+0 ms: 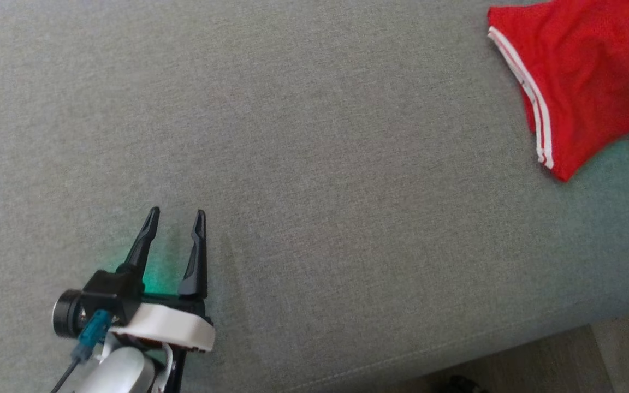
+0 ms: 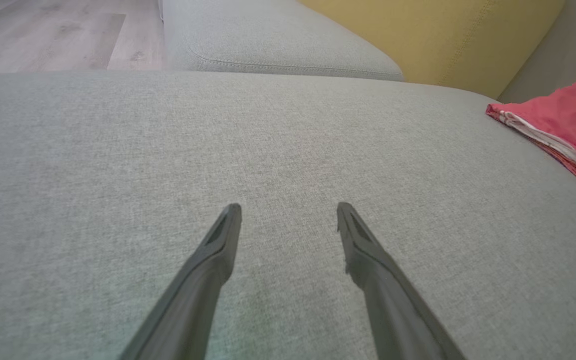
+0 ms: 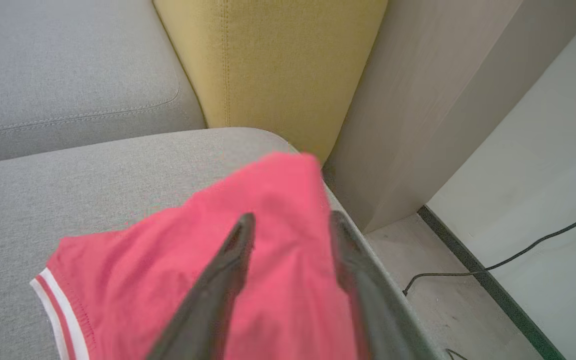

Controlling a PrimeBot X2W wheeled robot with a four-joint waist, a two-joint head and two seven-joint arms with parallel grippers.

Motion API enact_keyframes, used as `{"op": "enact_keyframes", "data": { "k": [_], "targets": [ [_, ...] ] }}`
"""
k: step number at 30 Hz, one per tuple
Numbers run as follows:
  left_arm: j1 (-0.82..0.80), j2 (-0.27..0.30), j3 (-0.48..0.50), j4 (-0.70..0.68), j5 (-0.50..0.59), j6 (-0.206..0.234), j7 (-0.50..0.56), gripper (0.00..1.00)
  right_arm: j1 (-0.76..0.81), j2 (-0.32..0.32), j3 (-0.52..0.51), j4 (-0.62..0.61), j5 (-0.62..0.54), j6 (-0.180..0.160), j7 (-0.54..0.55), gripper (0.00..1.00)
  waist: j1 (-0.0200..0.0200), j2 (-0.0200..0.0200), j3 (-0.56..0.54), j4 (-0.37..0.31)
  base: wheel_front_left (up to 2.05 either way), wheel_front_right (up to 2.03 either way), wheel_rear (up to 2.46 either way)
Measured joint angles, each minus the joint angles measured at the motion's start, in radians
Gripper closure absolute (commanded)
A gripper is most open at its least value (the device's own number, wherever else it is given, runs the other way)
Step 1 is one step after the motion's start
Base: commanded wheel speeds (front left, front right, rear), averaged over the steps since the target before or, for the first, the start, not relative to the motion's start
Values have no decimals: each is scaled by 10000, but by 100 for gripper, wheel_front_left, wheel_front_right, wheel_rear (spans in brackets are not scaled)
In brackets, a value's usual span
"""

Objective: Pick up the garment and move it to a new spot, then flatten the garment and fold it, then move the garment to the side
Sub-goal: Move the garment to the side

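One garment (image 1: pixel 587 82), red with white-striped hem, rumpled at the right end of a grey sofa (image 1: pixel 314 136), by a yellow cushion (image 3: pixel 268 65). Over it, right gripper (image 3: pixel 293 217), fingers spread; contact unclear. Well apart, left gripper (image 1: pixel 177 213), fingers spread, above bare seat. On the floor, one cable (image 3: pixel 493 265).

We see red garment (image 1: pixel 587 82) cut off at head view's top and right edge. Right gripper (image 3: pixel 292 218) blurry; we can't tell if it touches garment.
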Motion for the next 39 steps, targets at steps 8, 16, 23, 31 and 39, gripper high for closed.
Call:
{"op": "enact_keyframes", "data": {
  "k": [8, 16, 23, 31, 39],
  "targets": [
    [-22, -23, -35, 79, 69, -12, 75, 0, -1, 491, -75, 31, -341, 0, -566, 0, 0, 0, -152, 65, 0, 0, 0],
    [12, -295, 10, 541, -219, -31, -295, 0, 157, 869, 1158, -357, -21, 0, -1352, 0, -2, 0, -1162, 555, 0, 0, 0],
    [943, -395, 608, 986, -802, -36, -566, 0, 2122, 1534, 2268, -1127, 514, 0, -2157, 0, -3, 1, -2543, 1279, 0, 0, 0],
    [2285, -385, 1026, 1099, -1129, 81, -732, 0, 5000, 2153, 2569, -2568, 884, 0, -2702, 0, -4, 1, -3746, 2072, 0, 0, 0],
    [3033, -384, 1151, 995, -1174, 165, -736, 0, 8446, 2364, 2922, -4633, 1609, 0, -2997, 0, -3, 1, -4336, 2614, 0, 0, 0]
  ]
}}
